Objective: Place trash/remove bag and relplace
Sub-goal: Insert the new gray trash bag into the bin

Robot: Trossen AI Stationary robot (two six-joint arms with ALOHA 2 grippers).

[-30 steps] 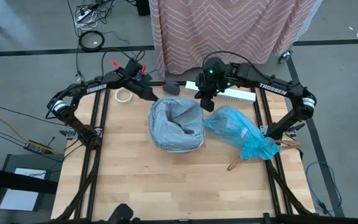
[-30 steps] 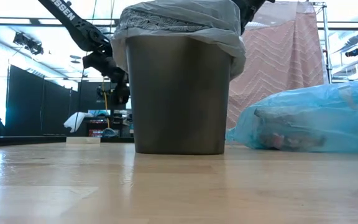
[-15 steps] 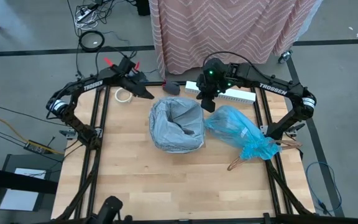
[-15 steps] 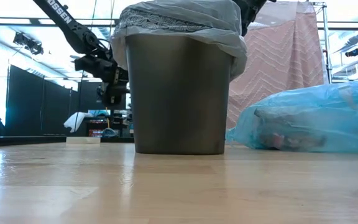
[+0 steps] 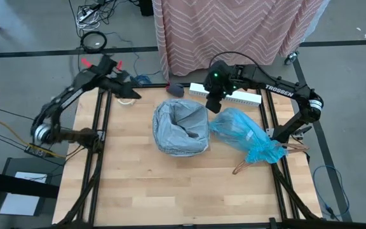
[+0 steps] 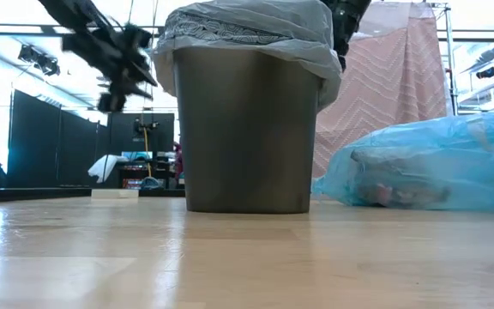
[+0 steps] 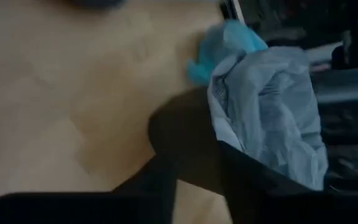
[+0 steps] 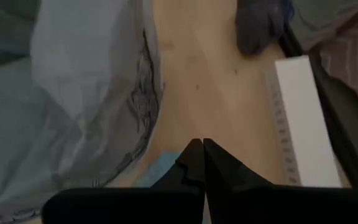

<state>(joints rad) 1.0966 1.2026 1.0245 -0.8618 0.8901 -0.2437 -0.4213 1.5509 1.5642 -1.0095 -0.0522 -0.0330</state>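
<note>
Blue bag point(image 5: 245, 136) lies right of the relined bin point(image 5: 181, 127), full and out of the way. My right gripper point(image 8: 199, 163), pinched empty, hangs beyond the bin's far rim; left gripper is partly open, whether opening or closing I cannot tell.

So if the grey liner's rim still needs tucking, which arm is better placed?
Probably the right. The right gripper, fingers shut, hovers at the bin's far rim, between the grey liner and the blue bag. The left gripper is off by the table's far left corner.
</note>
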